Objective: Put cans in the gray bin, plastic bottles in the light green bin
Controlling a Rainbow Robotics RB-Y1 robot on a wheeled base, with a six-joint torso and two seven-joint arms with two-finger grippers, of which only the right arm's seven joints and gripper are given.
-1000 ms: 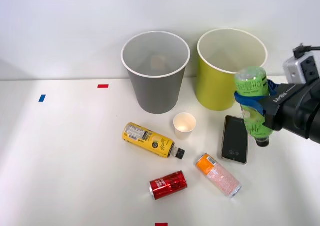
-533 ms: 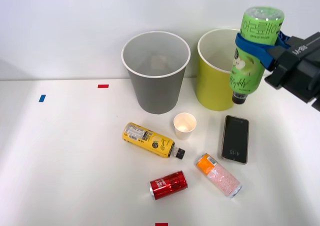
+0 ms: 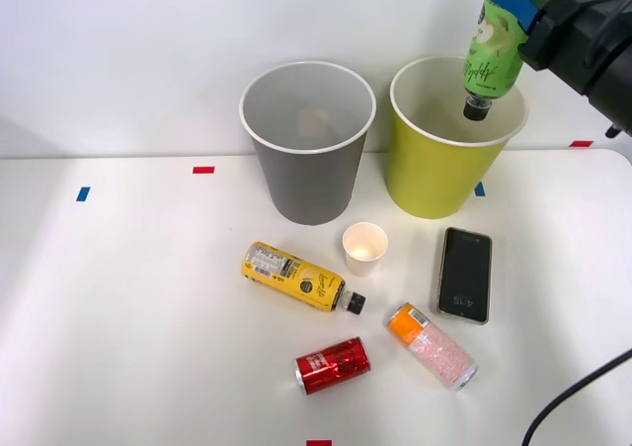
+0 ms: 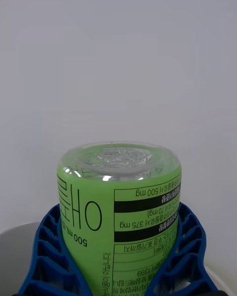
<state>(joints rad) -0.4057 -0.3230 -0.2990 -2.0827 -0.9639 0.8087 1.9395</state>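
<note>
We hold the green-labelled bottle [image 3: 496, 41] cap-down above the light green bin [image 3: 434, 175], our right gripper [image 3: 515, 0] clamped around its body; in the wrist view the blue ribbed fingers [image 4: 47, 256] hug both sides of the label. The black cap hangs over the bin's mouth, only a little right of the centre.

The risk from here, as we judge it, is a release too close to the rim — the cap could clip the white edge and tip the bottle out onto the table, or onto the phone [image 3: 464, 273] lying just in front of the bin. The bottle also leans slightly, so it may not fall straight.

The rest of the sorting waits on the table: the yellow-labelled bottle [image 3: 296, 276] lies on its side near the small white cup [image 3: 364, 246], with the red can [image 3: 332, 364] and the orange-and-pink can [image 3: 431, 345] lying nearer us. The gray bin [image 3: 308, 140] stands just beside the green one.

The bottle's top end and part of our gripper are cut off by the picture's upper edge, and we cannot make out the bottom of either bin.
</note>
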